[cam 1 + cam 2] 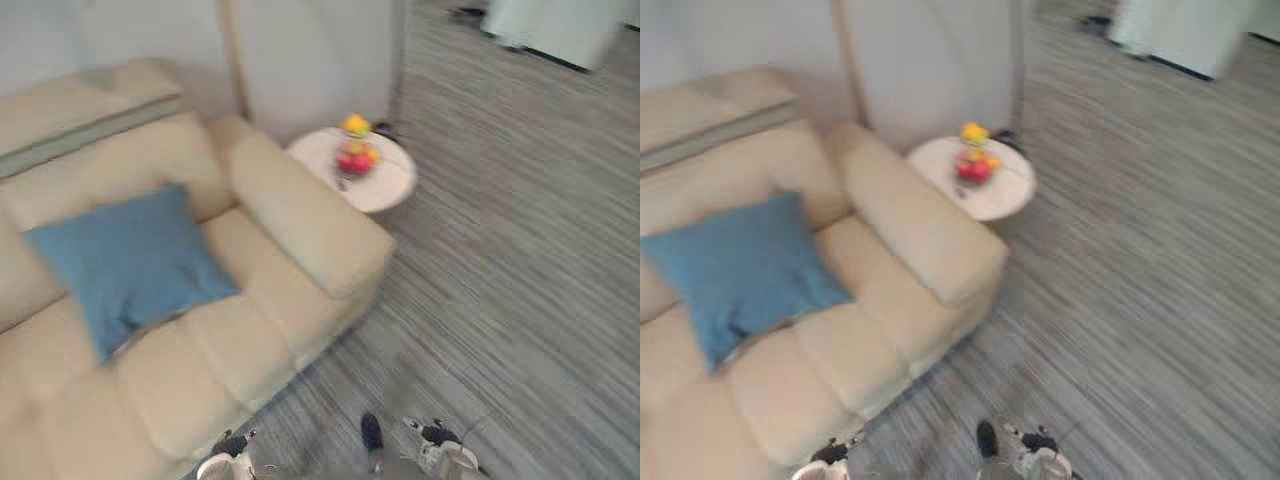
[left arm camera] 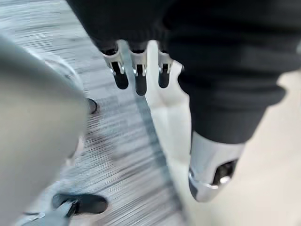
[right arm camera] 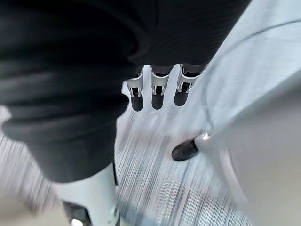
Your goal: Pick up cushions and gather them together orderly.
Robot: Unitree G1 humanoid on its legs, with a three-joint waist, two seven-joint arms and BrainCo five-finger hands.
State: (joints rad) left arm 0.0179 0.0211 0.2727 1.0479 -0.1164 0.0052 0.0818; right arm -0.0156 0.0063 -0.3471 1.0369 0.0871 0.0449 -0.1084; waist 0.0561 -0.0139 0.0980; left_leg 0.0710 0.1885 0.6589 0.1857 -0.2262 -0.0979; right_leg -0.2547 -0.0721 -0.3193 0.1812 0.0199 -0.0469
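Sofa (image 1: 240, 350) ahead and to the left, wide and beige, with one blue cushion (image 1: 130, 262) on its seat, propped against the backrest. Likely trouble on the way in: bumping the padded armrest (image 1: 310, 220), or swinging an arm into the round side table (image 1: 385, 185) just beside it and toppling the fruit bowl (image 1: 355, 160) there. Nothing gripped yet: left hand (image 2: 140, 70) and right hand (image 3: 157, 89) hanging low, fingers straight, empty, well apart from the cushion. As for the cushion: square, soft-looking, faintly creased, tilted corner-up, probably floppy if grabbed by one corner.
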